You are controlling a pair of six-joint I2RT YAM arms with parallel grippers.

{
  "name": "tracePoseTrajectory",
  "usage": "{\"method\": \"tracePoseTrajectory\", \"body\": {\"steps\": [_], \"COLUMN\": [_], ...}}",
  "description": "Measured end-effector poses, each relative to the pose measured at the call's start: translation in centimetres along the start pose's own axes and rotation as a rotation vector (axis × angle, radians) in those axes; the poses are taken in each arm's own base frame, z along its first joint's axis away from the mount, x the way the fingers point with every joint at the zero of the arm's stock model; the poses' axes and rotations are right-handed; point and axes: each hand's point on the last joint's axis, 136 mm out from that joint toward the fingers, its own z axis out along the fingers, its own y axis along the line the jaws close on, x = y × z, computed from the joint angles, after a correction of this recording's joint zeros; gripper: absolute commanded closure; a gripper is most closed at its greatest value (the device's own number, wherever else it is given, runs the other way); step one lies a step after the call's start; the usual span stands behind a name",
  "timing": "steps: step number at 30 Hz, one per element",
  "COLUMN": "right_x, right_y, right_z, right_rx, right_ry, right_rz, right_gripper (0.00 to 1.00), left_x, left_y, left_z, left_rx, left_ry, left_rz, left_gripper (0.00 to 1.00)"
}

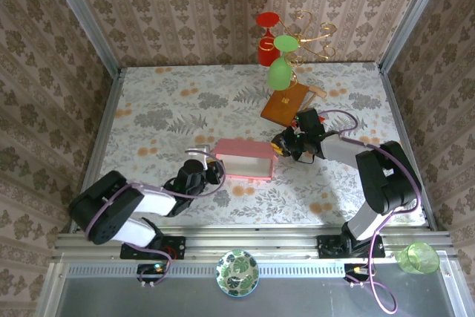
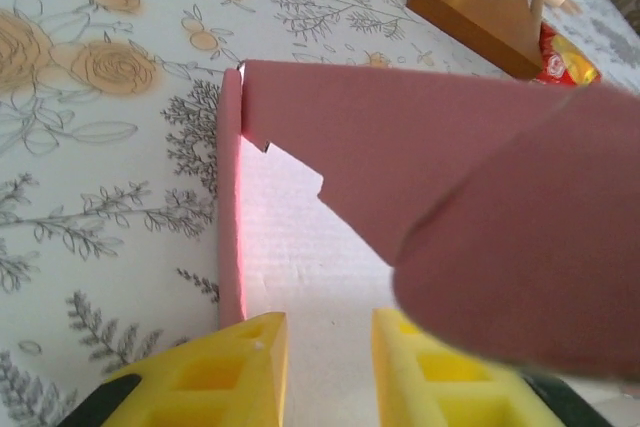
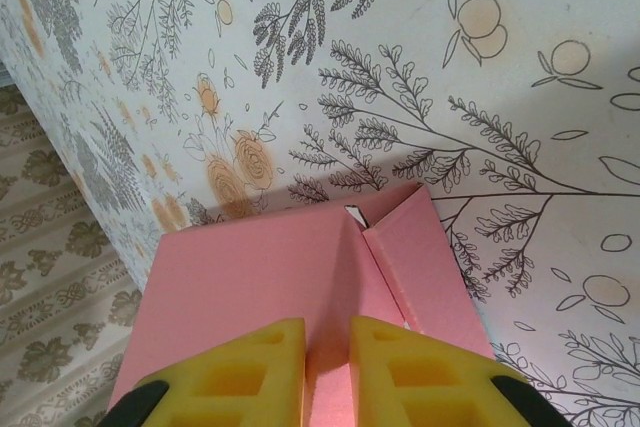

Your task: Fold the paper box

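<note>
A pink paper box (image 1: 245, 157) sits at the centre of the floral table (image 1: 148, 109). The left gripper (image 1: 214, 171) meets its 9 o'clock end, and I cannot tell whether it grips. The right gripper (image 1: 280, 146) pinches the 3 o'clock end.

- Walls (image 1: 185, 5): beige damask wallpaper, enclosing three sides.
- Table (image 1: 148, 116): white cover printed with grey leaves and orange flowers.
- Metal rail (image 1: 245, 241): runs along the near table edge.

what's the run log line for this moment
stage: folding underway | paper box: walls partly up, mid-table | left fingers: apart at box's left end | right fingers: pinching its right end
</note>
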Motion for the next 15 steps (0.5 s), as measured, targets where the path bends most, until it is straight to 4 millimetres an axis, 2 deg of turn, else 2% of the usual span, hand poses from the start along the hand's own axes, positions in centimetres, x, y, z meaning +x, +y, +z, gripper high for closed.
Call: {"method": "tracePoseTrajectory", "body": {"steps": [8, 12, 15], "right_x": [0.4, 0.7, 0.9], "right_y": [-0.4, -0.5, -0.3], "right_z": [0.2, 0.3, 0.4], "right_rx": [0.022, 0.032, 0.039], "right_ry": [0.008, 0.01, 0.012], "right_rz": [-0.028, -0.037, -0.047], "right_gripper": [0.82, 0.82, 0.83], "left_x": [-1.8, -2.7, -2.4], "left_y": [-1.0, -1.3, -0.8], "left_z": [-4.0, -6.7, -8.6], "left_rx": [0.016, 0.03, 0.016], "left_ry": [-0.002, -0.017, -0.002], "left_rz": [-0.102, -0.16, -0.208], "left_gripper": [0.52, 0.51, 0.51]}}
